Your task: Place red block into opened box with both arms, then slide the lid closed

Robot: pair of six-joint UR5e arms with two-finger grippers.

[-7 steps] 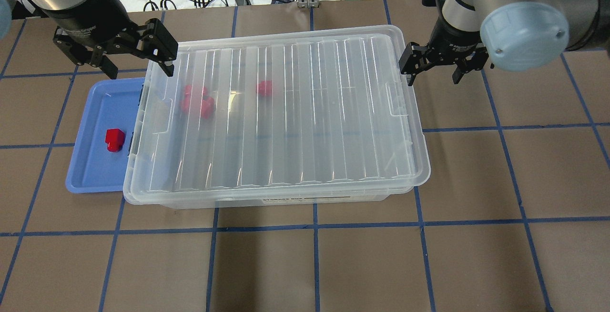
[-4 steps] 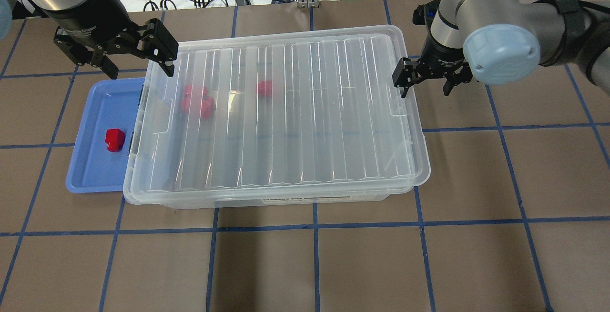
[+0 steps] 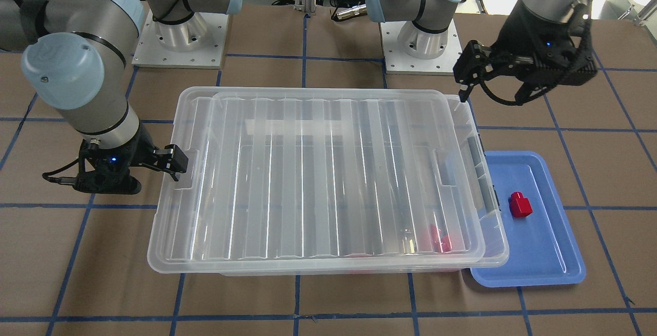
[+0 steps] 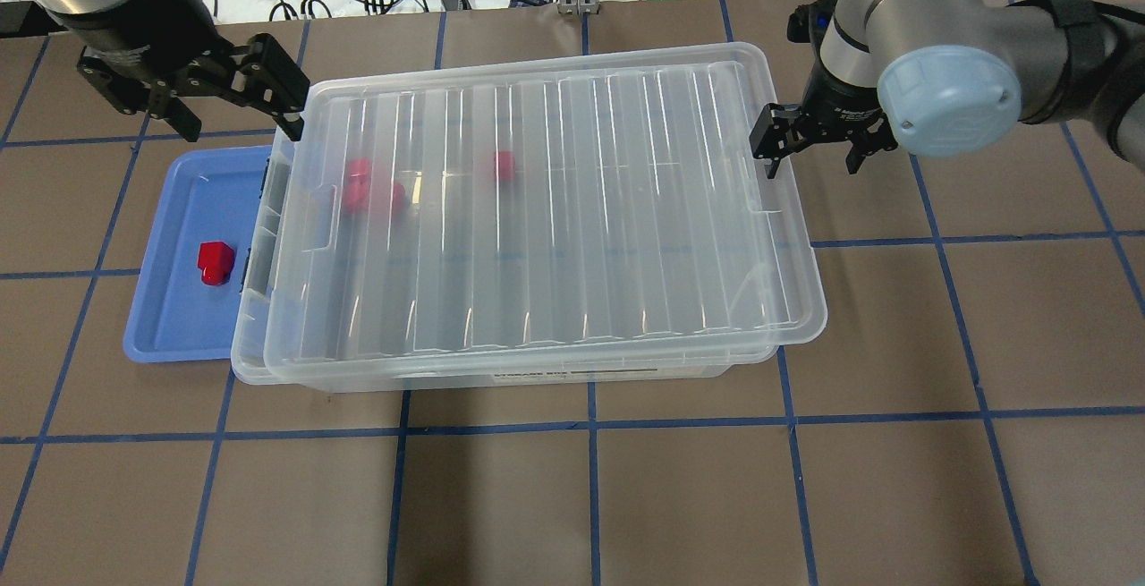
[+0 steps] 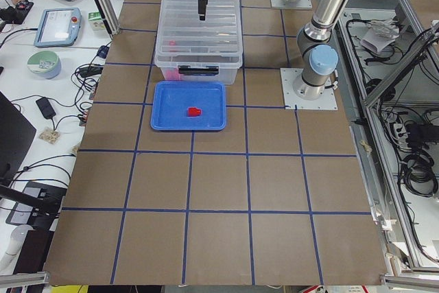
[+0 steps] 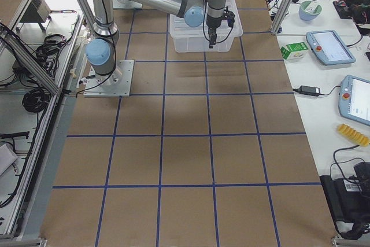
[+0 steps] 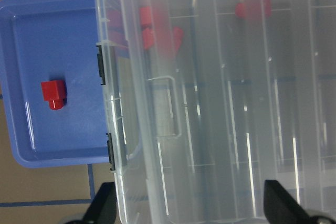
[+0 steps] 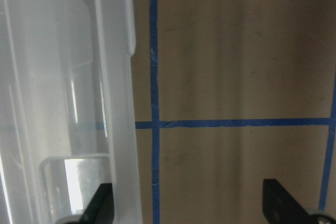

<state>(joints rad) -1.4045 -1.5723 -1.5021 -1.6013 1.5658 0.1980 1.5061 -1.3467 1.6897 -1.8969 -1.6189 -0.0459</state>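
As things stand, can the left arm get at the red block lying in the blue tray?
Probably yes. The red block lies uncovered in the blue tray, clear of the lid, and the left gripper hangs open near the tray's far edge with nothing between them.

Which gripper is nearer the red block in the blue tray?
Left. The left gripper hangs above the box end beside the blue tray holding the red block; the right gripper is at the opposite end.
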